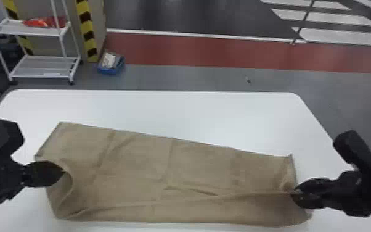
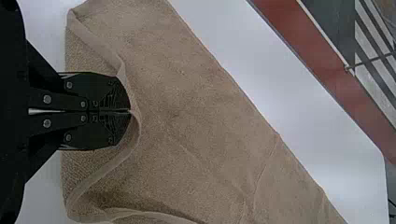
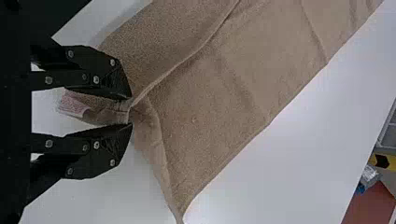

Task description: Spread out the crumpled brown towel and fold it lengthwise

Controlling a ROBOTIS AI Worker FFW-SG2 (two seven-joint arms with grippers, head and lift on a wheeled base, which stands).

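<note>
Fingertips of the left gripper (image 1: 63, 172) meet at the towel's curled hem, closed with the cloth pinched at their very end, at the left of the head view. At lower right, the right gripper (image 1: 292, 193) has its two fingers standing a little apart, a gathered bit of cloth lying between the tips; whether they press on it I can't quite tell from here.

One brown towel (image 1: 194, 166) lies spread in a long, wide strip across the lower half of the head view, between the two grippers. Its near side is turned up, with a hem running across the top layer and a small ridge near the middle; its far edge slopes down from upper left to right. One pale tag (image 3: 73, 105) sticks out from it near the right gripper's fingers, any print on it too small to read.

Under the towel is one white table (image 1: 175, 111). Beyond it, upper left in the head view, stands one white cart (image 1: 44, 74) with two shelves showing, a red-orange item (image 1: 40, 22) on the higher one. Two striped strips (image 1: 86, 31), yellow and black, rise behind it. Just beside the cart, one blue bin (image 1: 111, 71) sits on the floor, something pale inside. One red band (image 1: 225, 52) crosses the floor farther back.
</note>
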